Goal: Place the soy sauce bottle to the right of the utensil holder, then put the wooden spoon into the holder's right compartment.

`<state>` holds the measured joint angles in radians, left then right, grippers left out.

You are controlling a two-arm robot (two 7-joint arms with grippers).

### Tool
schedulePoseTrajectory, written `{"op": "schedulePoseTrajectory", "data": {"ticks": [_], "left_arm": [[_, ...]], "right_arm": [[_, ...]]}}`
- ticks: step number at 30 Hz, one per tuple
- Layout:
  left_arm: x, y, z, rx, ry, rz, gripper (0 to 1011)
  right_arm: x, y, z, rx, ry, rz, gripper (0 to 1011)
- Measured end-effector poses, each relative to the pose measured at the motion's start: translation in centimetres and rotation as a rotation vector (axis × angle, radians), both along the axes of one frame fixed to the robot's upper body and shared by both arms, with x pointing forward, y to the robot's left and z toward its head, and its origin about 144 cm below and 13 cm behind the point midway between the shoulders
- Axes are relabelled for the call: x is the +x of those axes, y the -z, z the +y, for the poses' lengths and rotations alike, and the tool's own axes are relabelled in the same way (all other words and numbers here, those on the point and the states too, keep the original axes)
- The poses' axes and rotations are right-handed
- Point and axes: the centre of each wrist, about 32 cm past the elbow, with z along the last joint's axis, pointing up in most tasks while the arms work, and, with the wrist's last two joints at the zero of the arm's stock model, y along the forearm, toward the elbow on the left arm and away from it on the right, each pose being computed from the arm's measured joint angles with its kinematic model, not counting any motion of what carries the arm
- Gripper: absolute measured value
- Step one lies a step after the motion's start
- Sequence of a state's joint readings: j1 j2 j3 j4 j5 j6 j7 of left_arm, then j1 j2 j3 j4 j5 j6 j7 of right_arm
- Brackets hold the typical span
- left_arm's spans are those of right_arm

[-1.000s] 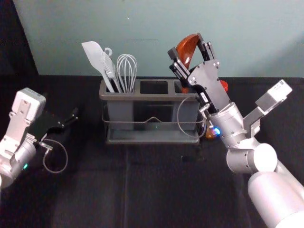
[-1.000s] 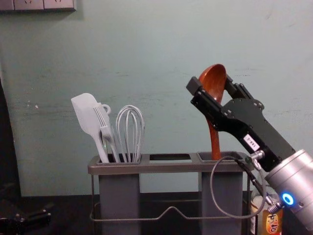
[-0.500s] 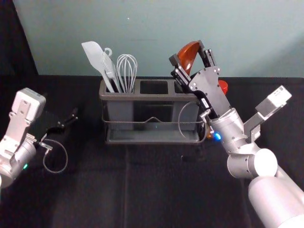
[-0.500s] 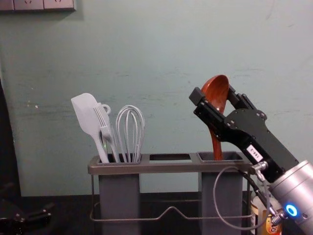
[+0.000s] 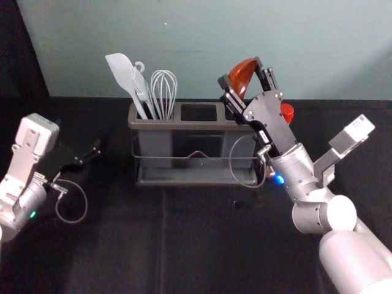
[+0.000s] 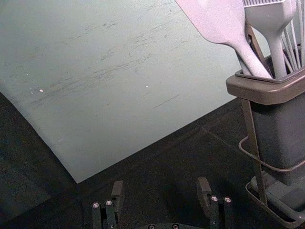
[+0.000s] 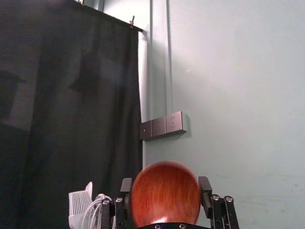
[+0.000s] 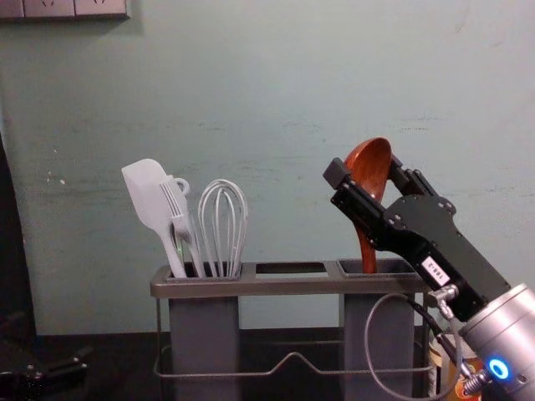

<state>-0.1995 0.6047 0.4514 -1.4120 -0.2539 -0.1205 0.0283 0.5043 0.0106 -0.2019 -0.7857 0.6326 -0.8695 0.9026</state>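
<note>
In the head view my right gripper [image 5: 241,70] is opening around the wooden spoon's bowl, above the right end of the utensil holder [image 5: 184,125]. The chest view shows the spoon [image 8: 372,167] nearly upright, its handle end inside the right compartment's opening. Both fingers of the right gripper [image 7: 165,183] flank the bowl in the right wrist view. Behind the right arm, just right of the holder, stands the soy sauce bottle with its red cap [image 5: 286,112]. My left gripper [image 5: 92,153] stays parked left of the holder; its wrist view shows the left gripper [image 6: 160,185] open and empty.
A white spatula [image 8: 146,196], a brush and a whisk [image 8: 222,225] stand in the holder's left compartment. A wall rises behind the dark-covered table [image 5: 122,245]. The right arm's cable loops in front of the holder's right end.
Over the last second my right gripper and the spoon have come down, with the handle sinking lower into the right compartment. The left arm has stayed still.
</note>
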Motion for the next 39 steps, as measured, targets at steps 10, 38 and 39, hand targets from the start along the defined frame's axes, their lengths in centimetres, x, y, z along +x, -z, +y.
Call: {"op": "schedulePoseTrajectory", "data": {"ticks": [10, 38, 39], "left_arm": [[0.0, 0.0, 0.0, 0.0, 0.0, 0.0, 1000], [0.0, 0.0, 0.0, 0.0, 0.0, 0.0, 1000], [0.0, 0.0, 0.0, 0.0, 0.0, 0.0, 1000]], "right_arm": [[0.0, -1.9, -0.1, 0.021, 0.027, -0.058, 1002], [-1.8, -10.3, -6.4, -0.034, 0.34, -0.119, 1002], [-2.1, -10.5, -7.0, -0.049, 0.384, -0.081, 1002]]}}
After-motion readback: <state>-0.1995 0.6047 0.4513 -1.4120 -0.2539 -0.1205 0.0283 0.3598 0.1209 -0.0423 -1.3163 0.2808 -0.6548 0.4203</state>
